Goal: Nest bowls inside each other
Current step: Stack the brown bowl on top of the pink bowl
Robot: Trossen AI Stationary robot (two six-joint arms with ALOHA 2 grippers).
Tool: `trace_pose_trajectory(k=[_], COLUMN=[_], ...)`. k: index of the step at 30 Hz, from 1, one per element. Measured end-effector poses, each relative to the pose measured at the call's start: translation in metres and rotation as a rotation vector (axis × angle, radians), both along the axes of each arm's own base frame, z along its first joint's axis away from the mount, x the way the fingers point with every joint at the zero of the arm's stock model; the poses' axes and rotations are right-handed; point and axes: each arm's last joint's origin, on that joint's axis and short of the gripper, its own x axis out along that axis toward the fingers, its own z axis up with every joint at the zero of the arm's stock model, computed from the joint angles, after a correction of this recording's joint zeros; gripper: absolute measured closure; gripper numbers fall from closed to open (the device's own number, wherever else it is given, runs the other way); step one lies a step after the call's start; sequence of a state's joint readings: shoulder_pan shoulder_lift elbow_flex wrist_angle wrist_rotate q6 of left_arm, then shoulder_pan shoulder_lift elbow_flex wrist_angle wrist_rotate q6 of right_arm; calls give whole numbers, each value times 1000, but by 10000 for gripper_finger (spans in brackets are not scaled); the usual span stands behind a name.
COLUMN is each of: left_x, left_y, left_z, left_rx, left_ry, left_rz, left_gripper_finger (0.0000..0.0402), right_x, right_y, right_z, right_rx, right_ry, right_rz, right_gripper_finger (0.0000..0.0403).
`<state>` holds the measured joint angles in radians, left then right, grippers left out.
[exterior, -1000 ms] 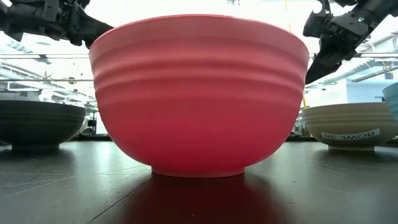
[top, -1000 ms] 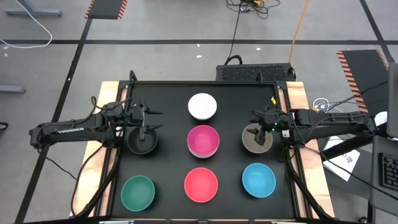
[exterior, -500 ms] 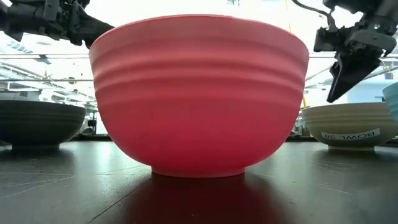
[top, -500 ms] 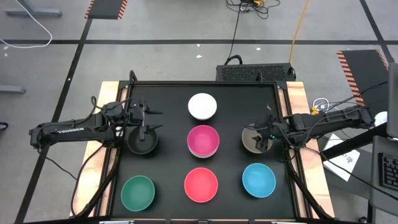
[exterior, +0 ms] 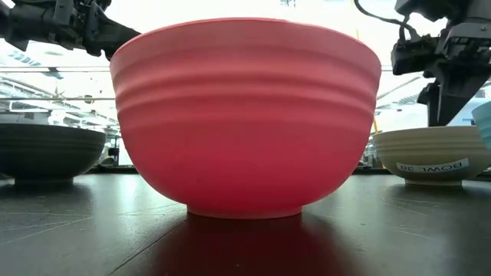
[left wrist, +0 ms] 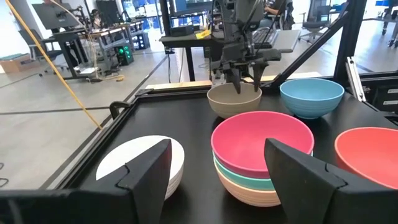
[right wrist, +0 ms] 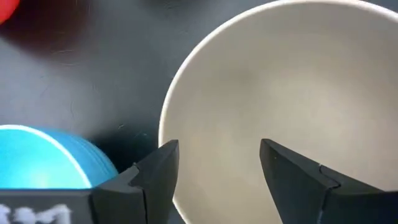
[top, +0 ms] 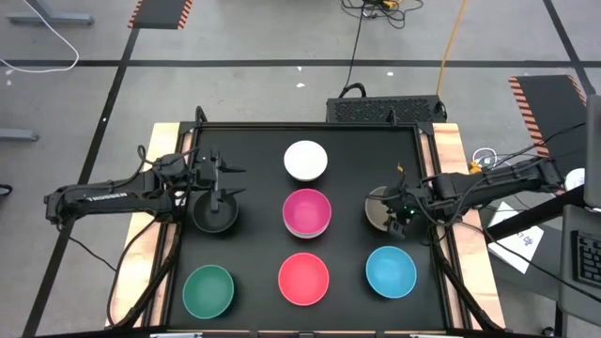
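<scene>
Left of centre the left gripper hovers spread wide and empty over the black bowl, while at right the right gripper (open, empty) is over the inside of the taupe bowl, likely light, stiff, slick, best pinched at the rim.

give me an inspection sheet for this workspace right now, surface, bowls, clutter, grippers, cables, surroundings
Surface: black table top with wooden side edges.
Bowls: white, black, taupe, green, red and blue stand singly; magenta bowl tops a stack, teal under it.
Clutter: nothing seen.
Grippers: left gripper open over the black bowl; right gripper open, pointing down over the taupe bowl's inside.
Cables: several on the floor.
Surroundings: taped floor, desks behind.
</scene>
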<state>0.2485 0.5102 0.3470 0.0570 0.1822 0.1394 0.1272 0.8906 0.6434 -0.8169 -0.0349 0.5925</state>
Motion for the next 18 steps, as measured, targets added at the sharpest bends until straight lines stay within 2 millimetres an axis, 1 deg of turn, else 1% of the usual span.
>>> trace_pose_trajectory(k=[12,18], left_x=[0,0], left_y=[0,0], left_z=[0,0], left_rx=[5,5], left_ry=[1,1], left_rz=[6,6], left_gripper_finger=[142,142], right_x=[6,12], right_y=[4,5], right_z=[-6,-15], right_rx=[103,76], right_ry=[44,106], right_rz=[54,86], right_gripper_finger=[183,184])
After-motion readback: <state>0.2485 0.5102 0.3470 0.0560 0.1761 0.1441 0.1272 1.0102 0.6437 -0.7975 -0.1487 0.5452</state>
